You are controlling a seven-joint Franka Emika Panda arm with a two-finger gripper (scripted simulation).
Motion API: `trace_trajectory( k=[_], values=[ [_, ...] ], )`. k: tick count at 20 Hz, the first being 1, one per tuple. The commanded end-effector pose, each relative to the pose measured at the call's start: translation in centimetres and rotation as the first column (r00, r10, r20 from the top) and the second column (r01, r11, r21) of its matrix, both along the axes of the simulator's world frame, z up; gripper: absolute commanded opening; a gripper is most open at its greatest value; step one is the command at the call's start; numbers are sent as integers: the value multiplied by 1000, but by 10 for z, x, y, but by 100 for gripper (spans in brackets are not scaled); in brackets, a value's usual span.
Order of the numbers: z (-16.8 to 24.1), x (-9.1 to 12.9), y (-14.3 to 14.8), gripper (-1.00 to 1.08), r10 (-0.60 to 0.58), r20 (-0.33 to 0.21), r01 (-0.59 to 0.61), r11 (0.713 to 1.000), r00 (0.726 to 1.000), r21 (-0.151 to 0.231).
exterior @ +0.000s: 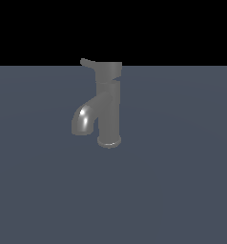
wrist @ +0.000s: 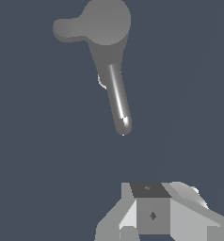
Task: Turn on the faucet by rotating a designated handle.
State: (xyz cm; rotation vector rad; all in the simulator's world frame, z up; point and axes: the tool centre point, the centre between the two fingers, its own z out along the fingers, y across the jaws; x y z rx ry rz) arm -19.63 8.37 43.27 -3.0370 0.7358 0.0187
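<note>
Faucet [wrist: 115, 89] and its handle [wrist: 92, 23] stand well apart from the pincer [wrist: 154, 216]; pincer's state unclear.

We see flat slate-blue worktop [exterior: 182, 190] filling lower part of exterior view, plain, matte, evenly lit. Above straight horizon, we see solid black backdrop [exterior: 182, 28]. Wrist view: we see same slate-blue surface, uniform throughout.

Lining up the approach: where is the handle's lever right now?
The handle caps the faucet column; its thin lever sticks out toward the exterior view's left, above the spout. In the wrist view the gripper sits apart from it.
</note>
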Motion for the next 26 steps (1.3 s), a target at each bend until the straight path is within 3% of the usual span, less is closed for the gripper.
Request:
trace_trajectory(
  k=[1, 7, 13, 19, 26],
  values=[
    [-6, 10, 8, -100, -57, 0, 57, 998, 998, 0],
    [-20, 35, 23, -100, -188, -1, 188, 982, 982, 0],
    [-33, 61, 34, -100, -316, -2, 316, 949, 949, 0],
    [-47, 89, 42, -100, -438, -3, 438, 899, 899, -1],
    [-62, 122, 45, -100, -569, -3, 569, 823, 823, -2]
  ],
)
